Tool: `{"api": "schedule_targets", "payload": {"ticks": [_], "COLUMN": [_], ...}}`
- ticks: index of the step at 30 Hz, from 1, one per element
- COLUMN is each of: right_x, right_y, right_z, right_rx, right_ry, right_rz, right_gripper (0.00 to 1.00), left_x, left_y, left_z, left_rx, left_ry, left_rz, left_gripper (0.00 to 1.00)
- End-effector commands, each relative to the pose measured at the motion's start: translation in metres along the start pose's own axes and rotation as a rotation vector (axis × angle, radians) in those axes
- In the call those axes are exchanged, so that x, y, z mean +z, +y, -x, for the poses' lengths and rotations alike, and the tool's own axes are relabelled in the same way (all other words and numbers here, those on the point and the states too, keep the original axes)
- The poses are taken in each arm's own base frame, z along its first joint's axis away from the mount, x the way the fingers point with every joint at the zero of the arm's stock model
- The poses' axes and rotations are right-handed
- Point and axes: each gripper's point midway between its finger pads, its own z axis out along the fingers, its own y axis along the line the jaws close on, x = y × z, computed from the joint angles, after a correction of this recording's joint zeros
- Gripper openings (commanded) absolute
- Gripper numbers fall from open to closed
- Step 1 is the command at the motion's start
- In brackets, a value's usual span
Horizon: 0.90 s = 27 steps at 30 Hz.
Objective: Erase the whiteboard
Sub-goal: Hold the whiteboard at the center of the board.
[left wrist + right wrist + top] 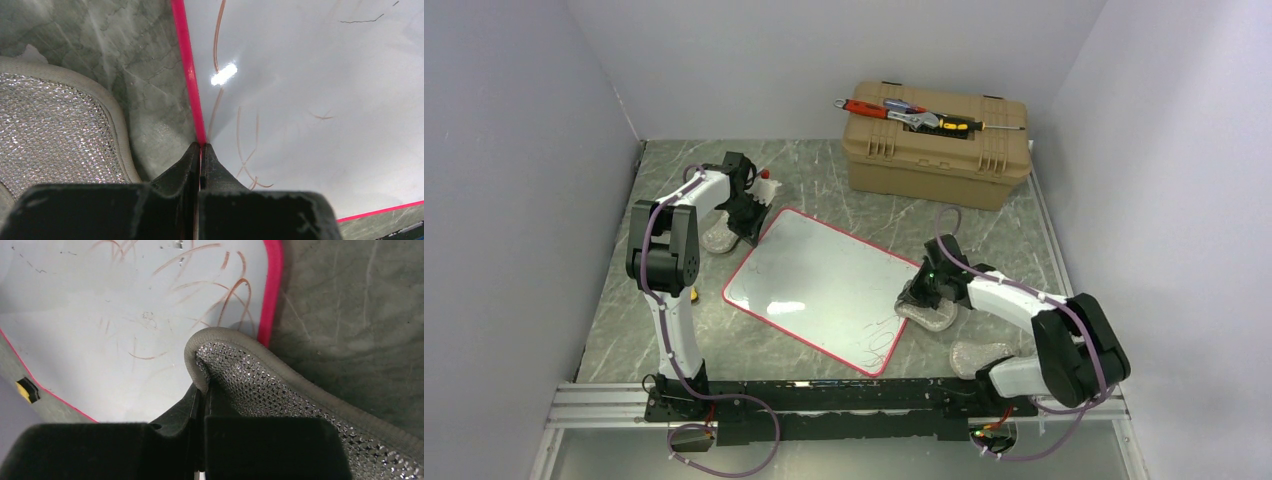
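Note:
The whiteboard [824,285] lies flat mid-table, glossy white with a thin red rim. Thin scribbles mark its near right corner [884,345]. My left gripper [752,226] is shut on the board's red rim [192,90] at the middle of the left edge. Faint orange pen lines [247,150] show beside it. My right gripper [924,296] is shut on the edge of a grey pad with a glittery mesh face [280,390]. The pad [929,314] rests at the board's right edge, over the rim [272,300]. Red-brown scribbles [220,295] lie just ahead of the pad.
A tan toolbox [939,150] with hand tools [914,113] on its lid stands at the back right. A second glittery pad [719,238] lies left of the board, also in the left wrist view [55,135]. A third pad [981,357] lies by the right arm's base. A small red-capped thing [765,176] stands behind the left gripper.

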Motion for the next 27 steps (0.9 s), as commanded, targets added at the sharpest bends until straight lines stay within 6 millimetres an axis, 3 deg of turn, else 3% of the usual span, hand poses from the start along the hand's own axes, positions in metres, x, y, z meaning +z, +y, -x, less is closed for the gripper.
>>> {"api": "schedule_targets", "payload": {"ticks": [1,4,9,11,15,18,22,24,27], "right_x": [-0.002,0.013,0.024,0.014,-0.02,-0.035,-0.028,-0.018,-0.005], "right_y": [-0.085,-0.081,-0.045,-0.046,-0.071,-0.085,-0.088,-0.076,-0.038], "right_z": [-0.04,-0.074,-0.124,-0.124,-0.083,-0.076,-0.107,-0.127,-0.154], "right_rx": [-0.058,-0.063,-0.166,-0.19,-0.17,-0.148,-0.164,-0.201,-0.308], "right_ry": [0.103,0.183,0.332,0.346,0.227,0.197,0.284,0.328,0.384], "right_rz": [-0.289,-0.256,-0.153,-0.177,-0.252,-0.262,-0.238,-0.224,-0.148], "right_gripper": [0.0,0.0,0.0,0.0,0.0,0.0,0.0,0.0,0.0], "left_x": [0.027,0.027,0.029,0.028,0.027,0.027,0.028,0.028,0.028], "left_y": [-0.017,-0.018,-0.019,-0.019,-0.019,-0.02,-0.02,-0.022,-0.022], "left_z": [-0.033,-0.033,-0.034,-0.033,-0.032,-0.031,-0.031,-0.031,-0.03], "left_rx": [-0.019,-0.021,-0.02,-0.018,-0.014,-0.017,-0.02,-0.02,-0.022], "left_ry": [0.125,0.129,0.135,0.133,0.13,0.127,0.125,0.127,0.125], "left_rz": [-0.081,-0.083,-0.084,-0.082,-0.081,-0.084,-0.085,-0.088,-0.087], "left_gripper": [0.04,0.04,0.04,0.03,0.04,0.04,0.04,0.04,0.04]}}
